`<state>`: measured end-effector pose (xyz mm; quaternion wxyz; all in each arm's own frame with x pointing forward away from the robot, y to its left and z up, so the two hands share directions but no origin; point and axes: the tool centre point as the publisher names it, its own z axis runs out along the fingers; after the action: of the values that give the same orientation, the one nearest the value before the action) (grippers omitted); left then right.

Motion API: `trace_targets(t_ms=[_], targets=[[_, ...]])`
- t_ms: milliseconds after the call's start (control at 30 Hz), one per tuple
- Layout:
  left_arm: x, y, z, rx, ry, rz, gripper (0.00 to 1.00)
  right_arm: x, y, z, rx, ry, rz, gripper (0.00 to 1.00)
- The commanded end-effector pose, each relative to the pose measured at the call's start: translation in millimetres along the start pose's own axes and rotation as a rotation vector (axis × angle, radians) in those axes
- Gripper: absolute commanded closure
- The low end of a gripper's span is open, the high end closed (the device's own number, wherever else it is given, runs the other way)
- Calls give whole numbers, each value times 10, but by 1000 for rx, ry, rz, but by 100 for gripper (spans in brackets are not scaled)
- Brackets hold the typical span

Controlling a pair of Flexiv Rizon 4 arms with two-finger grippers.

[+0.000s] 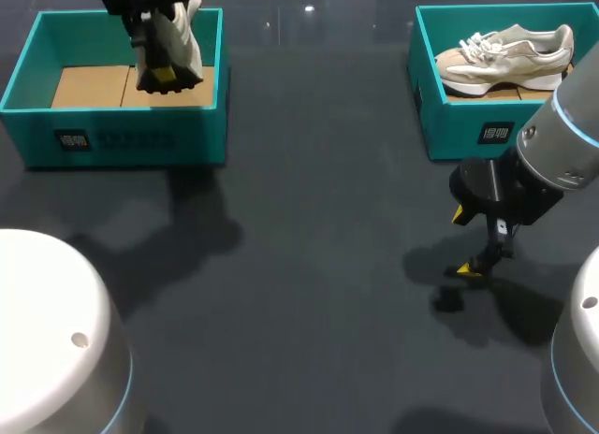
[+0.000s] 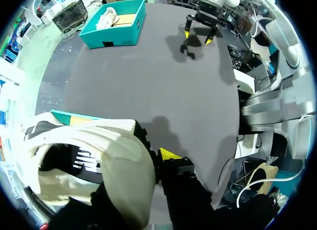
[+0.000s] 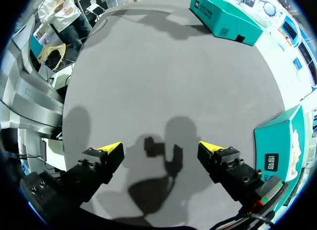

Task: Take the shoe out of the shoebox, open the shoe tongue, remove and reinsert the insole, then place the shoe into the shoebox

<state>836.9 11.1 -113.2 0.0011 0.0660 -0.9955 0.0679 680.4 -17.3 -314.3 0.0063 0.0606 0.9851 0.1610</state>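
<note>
A white shoe hangs over the left teal shoebox, with my left gripper shut on it. In the left wrist view the white shoe fills the space by the gripper; one yellow fingertip shows outside its collar and the other is hidden inside. A beige shoe lies in the right teal shoebox. My right gripper hovers open over the table in front of that box, holding nothing, its fingers wide apart.
Only a shadow lies on the dark table under my right gripper, also seen between the fingers as a dark shape. The right shoebox's wall is close beside that gripper. The left shoebox's cardboard floor is bare.
</note>
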Motion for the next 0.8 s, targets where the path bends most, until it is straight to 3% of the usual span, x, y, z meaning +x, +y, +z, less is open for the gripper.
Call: trace_targets(t_ms=[33,200,333,667,800], targets=[[-132,129,-136,7,15,-18,100,11,2,8,2,-2,0,0],[-412,486,-152,6,34,-17,100,11,2,8,2,-2,0,0],[-839,872,-162,-80,6,-94,100,11,2,8,2,-2,0,0],[-839,872,-162,-80,6,-94,100,11,2,8,2,-2,0,0],[-1106,1130,-120,-66,51,-18,100,11,2,8,2,-2,0,0]])
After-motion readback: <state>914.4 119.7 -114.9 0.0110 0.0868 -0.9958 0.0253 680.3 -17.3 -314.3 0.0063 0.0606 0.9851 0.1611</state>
